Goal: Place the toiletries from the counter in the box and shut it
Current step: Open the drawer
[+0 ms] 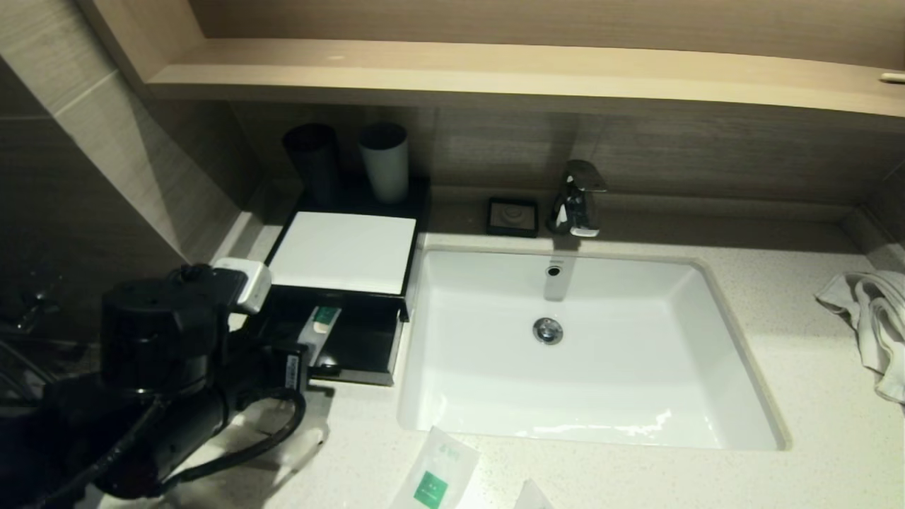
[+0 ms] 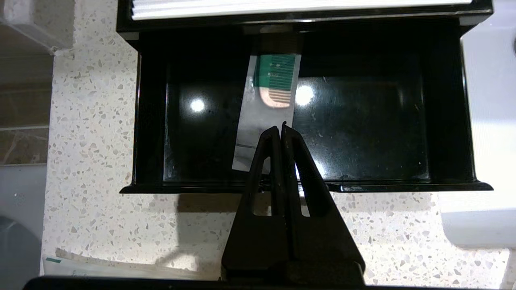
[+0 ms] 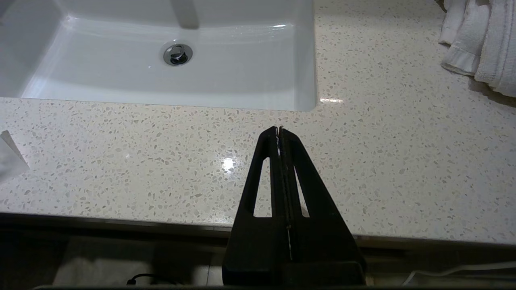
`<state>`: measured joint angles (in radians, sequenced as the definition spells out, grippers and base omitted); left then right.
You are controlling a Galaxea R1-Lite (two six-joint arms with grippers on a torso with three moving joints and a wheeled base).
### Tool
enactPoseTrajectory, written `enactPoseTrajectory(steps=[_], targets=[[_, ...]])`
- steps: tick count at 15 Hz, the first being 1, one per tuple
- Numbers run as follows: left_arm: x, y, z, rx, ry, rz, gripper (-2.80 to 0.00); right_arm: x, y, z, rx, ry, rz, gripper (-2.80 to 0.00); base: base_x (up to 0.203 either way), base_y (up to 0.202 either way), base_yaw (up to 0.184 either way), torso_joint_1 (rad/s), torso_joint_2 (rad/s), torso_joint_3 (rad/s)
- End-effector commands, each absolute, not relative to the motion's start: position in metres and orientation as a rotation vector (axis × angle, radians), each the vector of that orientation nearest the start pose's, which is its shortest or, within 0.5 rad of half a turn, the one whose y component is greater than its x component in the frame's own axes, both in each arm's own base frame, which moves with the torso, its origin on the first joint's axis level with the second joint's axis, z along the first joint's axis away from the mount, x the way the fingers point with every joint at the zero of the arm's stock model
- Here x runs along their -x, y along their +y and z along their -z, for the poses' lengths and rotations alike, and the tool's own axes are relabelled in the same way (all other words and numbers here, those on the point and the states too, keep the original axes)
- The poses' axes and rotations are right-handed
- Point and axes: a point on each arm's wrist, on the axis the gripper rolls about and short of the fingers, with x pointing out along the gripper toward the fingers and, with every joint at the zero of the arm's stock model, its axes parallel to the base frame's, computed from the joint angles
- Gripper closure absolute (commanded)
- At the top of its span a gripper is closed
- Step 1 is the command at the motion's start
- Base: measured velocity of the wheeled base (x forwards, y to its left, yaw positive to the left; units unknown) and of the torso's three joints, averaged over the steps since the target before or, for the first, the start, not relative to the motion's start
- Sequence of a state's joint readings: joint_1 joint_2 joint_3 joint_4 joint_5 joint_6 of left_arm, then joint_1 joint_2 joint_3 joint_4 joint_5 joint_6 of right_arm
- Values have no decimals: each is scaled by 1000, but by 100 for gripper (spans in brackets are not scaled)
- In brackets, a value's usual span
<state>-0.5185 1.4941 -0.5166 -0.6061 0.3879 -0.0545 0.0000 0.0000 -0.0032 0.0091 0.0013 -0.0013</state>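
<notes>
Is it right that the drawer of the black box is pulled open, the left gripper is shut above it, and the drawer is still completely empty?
Not quite. The drawer of the black box is open and the left gripper is shut above it, but the drawer is not empty: one long slim packet with a green label already lies inside. The left wrist view shows this most clearly.

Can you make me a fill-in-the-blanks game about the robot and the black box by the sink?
1. The drawer of the box is pulled ____.
2. The long packet lies ____ the drawer.
3. The left gripper has its fingers ____.
4. The towel lies on the ____.

Missing words: open; inside; shut; counter
</notes>
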Motion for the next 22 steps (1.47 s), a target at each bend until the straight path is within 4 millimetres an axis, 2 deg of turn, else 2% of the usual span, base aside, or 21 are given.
enactPoseTrajectory(steps=[1,7,13,22], targets=[[-212,-111,-161,-130,382,117,0,23,0,-75,2,6,-2,0,0,0,0,0,0,0],[-225,-118,-157,-183,490,115,0,23,0,-75,3,6,-2,0,0,0,0,0,0,0],[-226,-119,-148,-207,540,113,0,23,0,-75,2,6,-2,0,0,0,0,0,0,0],[-215,-113,-146,-229,600,113,0,23,0,-75,2,6,-2,0,0,0,0,0,0,0]])
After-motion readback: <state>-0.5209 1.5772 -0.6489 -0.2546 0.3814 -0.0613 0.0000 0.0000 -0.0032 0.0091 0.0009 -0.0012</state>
